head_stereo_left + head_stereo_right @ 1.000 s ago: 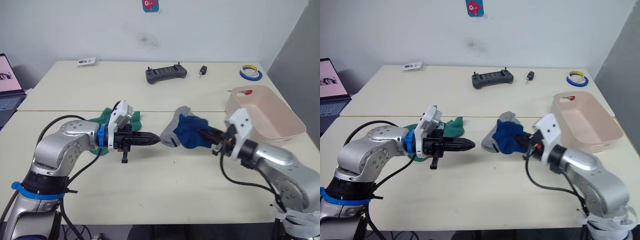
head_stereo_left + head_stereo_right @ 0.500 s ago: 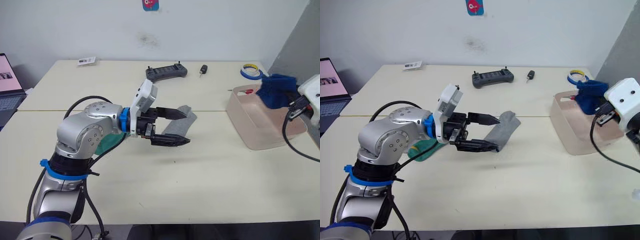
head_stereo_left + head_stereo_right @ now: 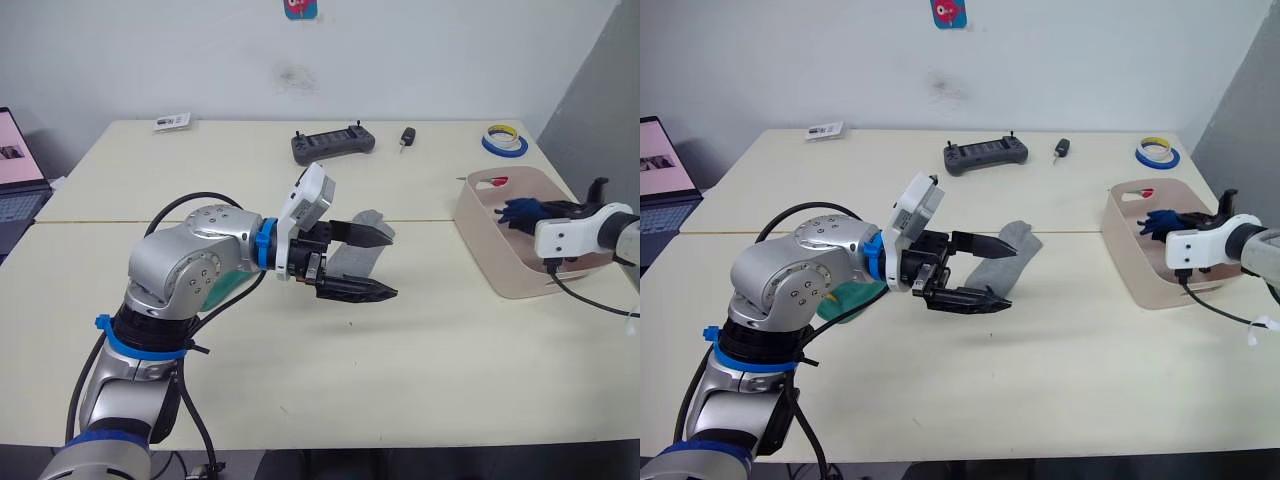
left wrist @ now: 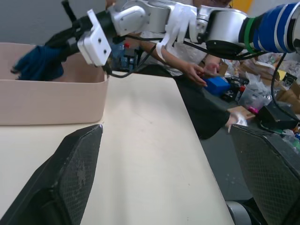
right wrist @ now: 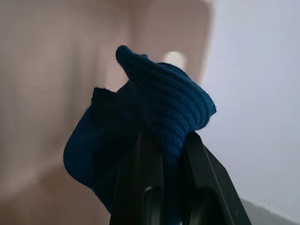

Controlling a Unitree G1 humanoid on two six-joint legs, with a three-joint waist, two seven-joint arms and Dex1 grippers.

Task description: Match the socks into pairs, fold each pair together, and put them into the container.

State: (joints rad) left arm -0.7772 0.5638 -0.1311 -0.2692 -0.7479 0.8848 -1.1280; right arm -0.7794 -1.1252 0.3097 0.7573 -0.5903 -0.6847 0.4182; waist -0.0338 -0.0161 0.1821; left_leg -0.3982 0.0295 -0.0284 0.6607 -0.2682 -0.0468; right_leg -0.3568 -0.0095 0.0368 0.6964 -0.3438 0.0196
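Observation:
My left gripper point(image 3: 385, 263) is open at the table's middle, its fingers well above the table where a grey sock point(image 3: 1025, 235) lies flat, with nothing gripped. A green sock point(image 3: 225, 285) lies partly hidden behind that arm. At the right stands the pale pink container point(image 3: 520, 280). My right gripper point(image 5: 169, 140) is shut on the dark blue pair point(image 5: 159, 98), holding the bundle point(image 3: 520, 212) just inside the container's rim. The left wrist view shows that bundle point(image 4: 40, 61) above the container's wall point(image 4: 51, 101).
A black controller point(image 3: 332, 146), a key fob point(image 3: 406, 140) and a roll of tape point(image 3: 500, 142) lie along the far edge. A laptop point(image 3: 15, 170) sits at the left. A person's hand point(image 4: 197, 70) is beyond the table's right side.
My left gripper opened and moved right over the grey sock. My right arm carried the dark blue pair from the table's middle to the container and lowered it inside.

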